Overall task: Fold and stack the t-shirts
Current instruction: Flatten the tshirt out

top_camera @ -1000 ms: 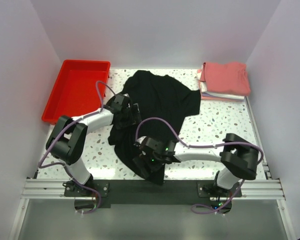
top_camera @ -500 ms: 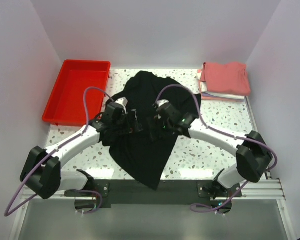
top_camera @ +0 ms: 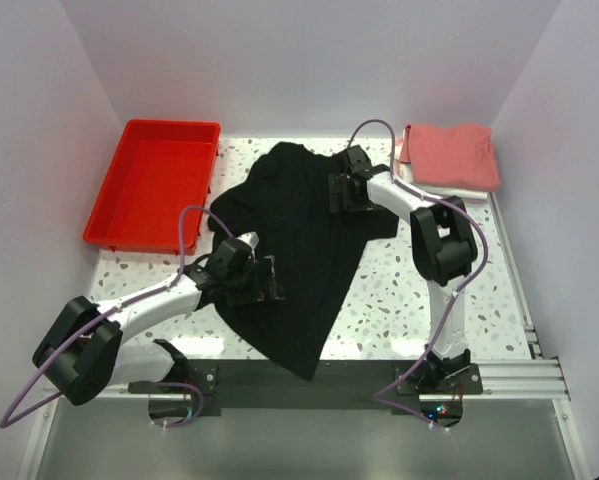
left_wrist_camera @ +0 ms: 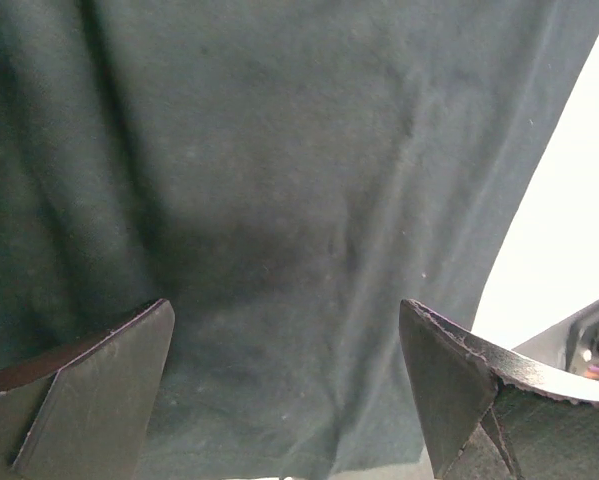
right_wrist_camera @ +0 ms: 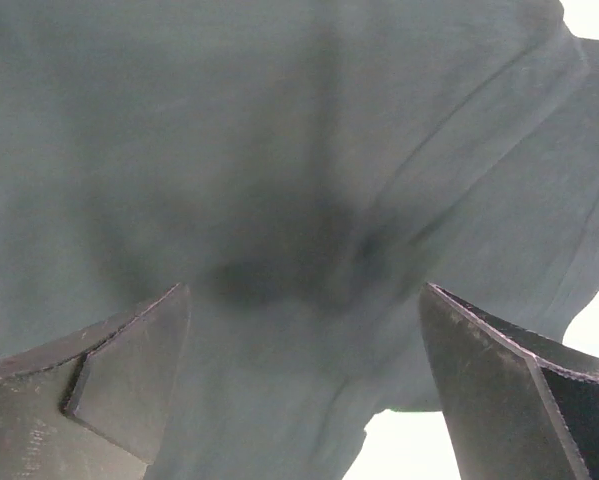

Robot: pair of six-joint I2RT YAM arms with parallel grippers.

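Plain black cloth t-shirt [top_camera: 309,235] lies unfolded mid-surface. Left pincer [top_camera: 266,280] and right pincer [top_camera: 337,190] gape empty above it. Likely next: grip edges, fold.

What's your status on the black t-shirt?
Left end effector open, right end effector open, both over black t-shirt. Shirt spread, unfolded. Nothing in the way.
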